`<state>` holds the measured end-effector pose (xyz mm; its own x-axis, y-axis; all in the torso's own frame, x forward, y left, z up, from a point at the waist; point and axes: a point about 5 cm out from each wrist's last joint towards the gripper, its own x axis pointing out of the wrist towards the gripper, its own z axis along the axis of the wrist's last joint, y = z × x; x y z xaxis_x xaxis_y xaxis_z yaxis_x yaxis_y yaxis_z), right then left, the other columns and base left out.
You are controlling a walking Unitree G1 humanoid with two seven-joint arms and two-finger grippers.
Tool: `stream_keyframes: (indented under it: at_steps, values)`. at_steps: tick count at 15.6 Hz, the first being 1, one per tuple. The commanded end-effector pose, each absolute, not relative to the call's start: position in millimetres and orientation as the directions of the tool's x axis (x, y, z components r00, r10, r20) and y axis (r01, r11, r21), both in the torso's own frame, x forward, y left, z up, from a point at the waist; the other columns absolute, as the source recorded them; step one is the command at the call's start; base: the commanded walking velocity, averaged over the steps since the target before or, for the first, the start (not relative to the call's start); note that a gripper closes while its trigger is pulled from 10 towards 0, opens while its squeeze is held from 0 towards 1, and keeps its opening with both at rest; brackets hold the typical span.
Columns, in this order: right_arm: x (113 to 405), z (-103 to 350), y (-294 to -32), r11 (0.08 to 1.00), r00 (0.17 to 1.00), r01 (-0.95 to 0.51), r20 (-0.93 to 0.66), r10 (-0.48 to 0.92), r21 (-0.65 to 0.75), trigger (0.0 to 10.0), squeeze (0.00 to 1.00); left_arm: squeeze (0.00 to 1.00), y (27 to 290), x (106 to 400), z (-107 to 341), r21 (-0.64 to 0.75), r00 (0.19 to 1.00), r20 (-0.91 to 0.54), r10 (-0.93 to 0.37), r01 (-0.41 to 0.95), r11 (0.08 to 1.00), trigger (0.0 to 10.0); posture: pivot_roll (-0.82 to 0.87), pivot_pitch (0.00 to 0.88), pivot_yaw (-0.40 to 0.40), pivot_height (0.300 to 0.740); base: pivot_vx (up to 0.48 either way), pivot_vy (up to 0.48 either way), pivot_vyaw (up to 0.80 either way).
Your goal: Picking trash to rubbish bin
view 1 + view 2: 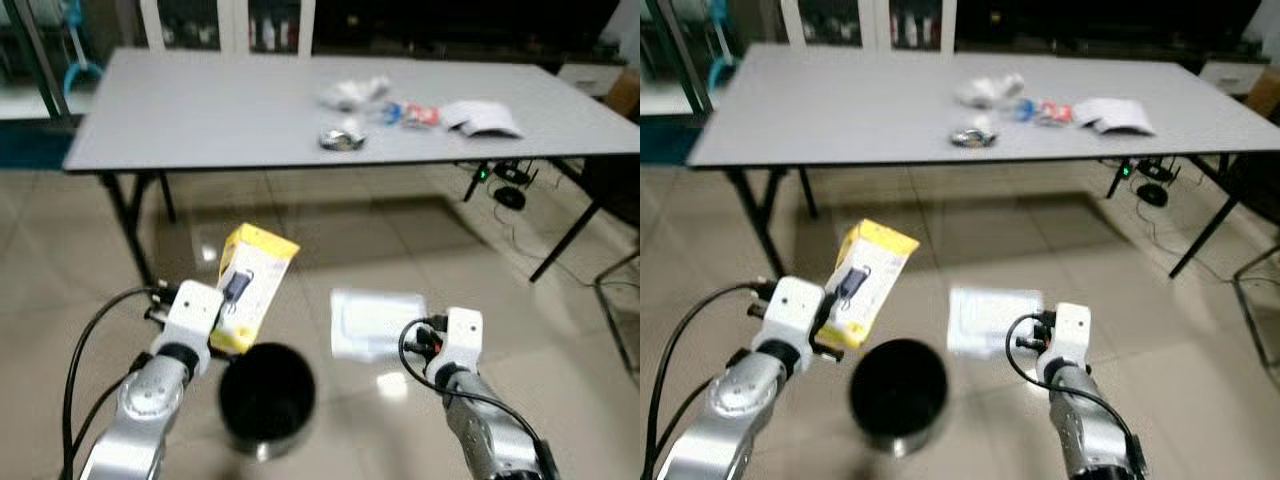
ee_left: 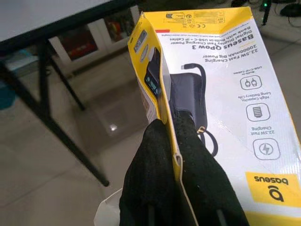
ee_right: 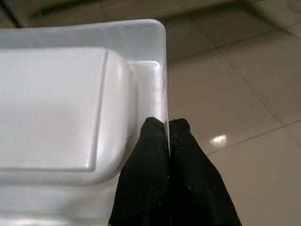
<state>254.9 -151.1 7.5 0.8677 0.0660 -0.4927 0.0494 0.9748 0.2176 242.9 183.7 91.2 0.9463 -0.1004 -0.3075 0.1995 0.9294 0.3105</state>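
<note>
The left gripper has its two black fingers pinched together on the edge of a yellow-and-white cardboard power-bank box, which it holds tilted in the air just above and beside the rim of a round black rubbish bin standing on the beige tiled floor. To the right of the bin, the right gripper is clamped on the rim of a clear moulded plastic packaging tray, held roughly flat above the floor and near the bin. Beyond both arms stands a long grey table with black folding legs. Toward its right half lie more scraps: a crumpled white wrapper, a small silvery crushed piece, a blue-and-red packet and a folded white paper.
</note>
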Motion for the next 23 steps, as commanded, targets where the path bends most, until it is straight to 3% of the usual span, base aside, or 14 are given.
stream_keyframes:
  at_steps: [1,5,9,13,15,18,20,23]
  values:
    - [259.8,12.6,-149.5,0.976,0.879,0.033,-0.471,0.075,0.217,10.0,0.0,0.0,185.9,243.1,92.8,0.315,0.95,-0.299,-0.093,0.19,0.93,10.0,0.07,0.0,-0.1,0.74,0.0,0.48,0.0]
    - [261.8,12.5,-150.3,0.979,0.877,0.013,-0.473,0.087,0.204,10.0,0.0,0.0,185.1,245.7,90.0,0.301,0.954,-0.29,-0.076,0.166,0.939,10.0,0.07,0.0,-0.116,0.74,0.0,0.24,0.0]
    - [269.0,16.4,-150.4,0.982,0.88,-0.007,-0.465,0.097,0.191,10.0,0.0,0.0,185.1,248.2,85.4,0.273,0.954,-0.296,-0.037,0.122,0.954,10.0,0.07,0.0,-0.142,0.74,0.0,-0.48,0.0]
    - [276.6,21.5,-148.9,0.985,0.88,-0.074,-0.454,0.138,0.155,10.0,0.0,0.0,177.9,247.4,71.1,0.159,0.951,-0.306,-0.054,0.107,0.981,10.0,0.08,0.0,-0.179,0.74,0.0,0.0,0.0]
    - [285.8,21.8,-144.7,0.989,0.878,-0.113,-0.456,0.146,0.099,10.0,0.0,0.0,182.2,241.0,53.0,0.245,0.926,-0.375,-0.037,0.137,0.96,10.0,0.07,0.0,-0.192,0.74,0.0,0.0,0.0]
    - [303.9,26.1,-142.2,0.992,0.884,-0.125,-0.454,0.11,-0.002,10.0,0.0,0.0,188.5,238.0,53.6,0.302,0.931,-0.364,-0.016,0.135,0.944,10.0,0.06,0.017,-0.198,0.74,0.0,0.0,0.0]
    - [319.9,30.9,-141.1,0.97,0.886,-0.162,-0.46,0.062,-0.181,10.0,0.0,0.0,191.8,237.3,57.6,0.362,0.937,-0.349,-0.013,0.147,0.921,10.0,0.06,0.038,-0.201,0.74,0.0,0.0,0.0]
    - [338.2,44.9,-142.5,0.96,0.907,-0.125,-0.421,0.008,-0.252,10.0,0.0,0.0,199.5,234.5,77.1,0.397,0.955,-0.298,-0.01,0.133,0.908,10.0,0.08,0.084,-0.194,0.74,0.0,0.0,0.0]
